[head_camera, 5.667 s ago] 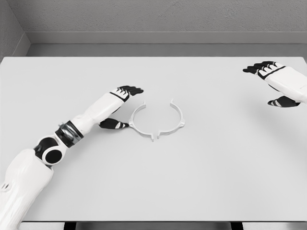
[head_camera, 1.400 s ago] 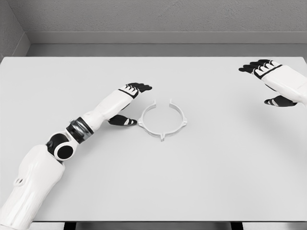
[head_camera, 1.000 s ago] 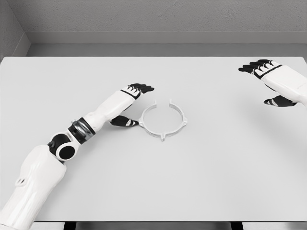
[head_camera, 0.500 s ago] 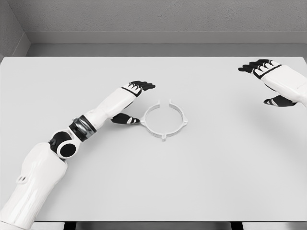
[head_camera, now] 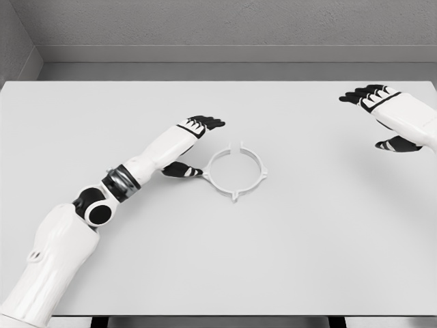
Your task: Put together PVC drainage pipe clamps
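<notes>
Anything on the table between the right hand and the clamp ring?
No. In the head view, only bare white table lies between the right hand and the clamp ring.

A bare simulated test room, not a home or shop: one plain white bench (head_camera: 287,260) fills the view, with grey textured walls (head_camera: 225,20) along twelve o'clock and nine.
</notes>
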### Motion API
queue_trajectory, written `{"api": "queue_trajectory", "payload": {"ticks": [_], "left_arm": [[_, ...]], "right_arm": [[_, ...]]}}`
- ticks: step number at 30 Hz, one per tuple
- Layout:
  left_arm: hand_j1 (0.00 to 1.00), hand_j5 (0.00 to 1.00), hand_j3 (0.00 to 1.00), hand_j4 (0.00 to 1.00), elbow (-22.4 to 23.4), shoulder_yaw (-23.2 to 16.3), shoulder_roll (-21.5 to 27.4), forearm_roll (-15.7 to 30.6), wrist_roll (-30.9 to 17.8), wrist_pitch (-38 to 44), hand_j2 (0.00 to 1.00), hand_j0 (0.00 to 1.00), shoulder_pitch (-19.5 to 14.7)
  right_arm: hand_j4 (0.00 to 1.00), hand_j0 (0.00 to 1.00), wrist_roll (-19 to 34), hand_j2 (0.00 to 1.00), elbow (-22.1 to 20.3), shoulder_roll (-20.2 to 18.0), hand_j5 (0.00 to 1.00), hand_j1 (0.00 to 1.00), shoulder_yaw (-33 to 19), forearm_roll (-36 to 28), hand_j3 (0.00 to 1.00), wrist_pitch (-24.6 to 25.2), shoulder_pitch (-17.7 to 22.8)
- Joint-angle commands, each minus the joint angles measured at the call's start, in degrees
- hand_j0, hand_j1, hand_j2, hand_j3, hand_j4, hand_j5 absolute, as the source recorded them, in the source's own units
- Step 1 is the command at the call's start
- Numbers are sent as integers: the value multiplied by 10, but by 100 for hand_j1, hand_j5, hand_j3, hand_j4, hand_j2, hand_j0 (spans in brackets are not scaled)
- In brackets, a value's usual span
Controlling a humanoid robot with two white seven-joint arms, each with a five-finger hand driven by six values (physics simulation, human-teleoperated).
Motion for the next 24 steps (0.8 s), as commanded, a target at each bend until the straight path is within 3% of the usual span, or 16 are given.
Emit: {"api": "queue_trajectory", "payload": {"ticks": [1, 18, 24], "left_arm": [[100, 100, 100, 100, 0, 0, -1, 4, 0, 0, 100, 100, 0], [100, 100, 100, 100, 0, 3, -9, 11, 0, 0, 100, 100, -9], [100, 100, 100, 100, -35, 1, 24, 14, 3, 0, 100, 100, -5]], "right_arm": [[100, 100, 0, 100, 0, 0, 100, 100, 0, -4, 100, 2, 1], [100, 100, 0, 100, 0, 0, 100, 100, 0, -4, 100, 2, 0], [100, 100, 0, 100, 0, 0, 100, 100, 0, -4, 100, 2, 1]]}}
